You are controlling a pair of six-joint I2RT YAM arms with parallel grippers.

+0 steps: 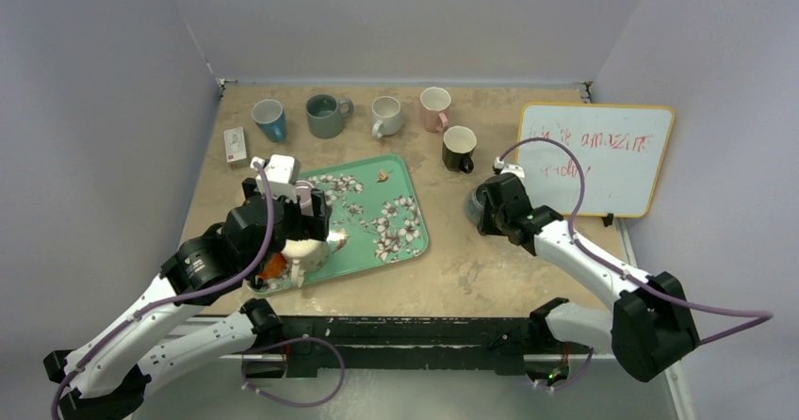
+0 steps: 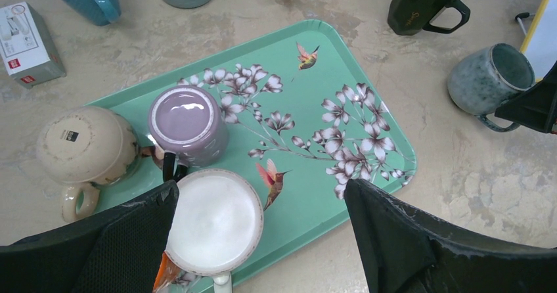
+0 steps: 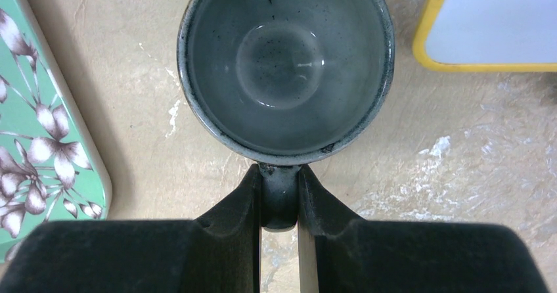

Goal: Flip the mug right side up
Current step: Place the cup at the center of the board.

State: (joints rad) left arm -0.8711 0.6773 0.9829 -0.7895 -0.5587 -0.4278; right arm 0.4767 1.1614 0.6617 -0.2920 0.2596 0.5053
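A grey speckled mug (image 3: pixel 286 63) is right of the green tray, and its open mouth faces my right wrist camera. In the left wrist view the grey mug (image 2: pixel 489 79) leans tilted on the table. My right gripper (image 3: pixel 280 201) is shut on its handle; it also shows in the top view (image 1: pixel 490 215). On the tray (image 2: pixel 368 96) three mugs stand upside down: beige (image 2: pixel 82 145), purple (image 2: pixel 187 123) and white (image 2: pixel 213 221). My left gripper (image 2: pixel 259 194) is open above the tray's near edge, and its left finger is beside the white mug.
Several upright mugs stand at the back: blue (image 1: pixel 269 119), grey-green (image 1: pixel 325 116), white (image 1: pixel 386 116), pink (image 1: pixel 434 107) and black (image 1: pixel 459 149). A yellow-framed whiteboard (image 1: pixel 596 156) lies at the right. A small box (image 1: pixel 235 145) sits at the left.
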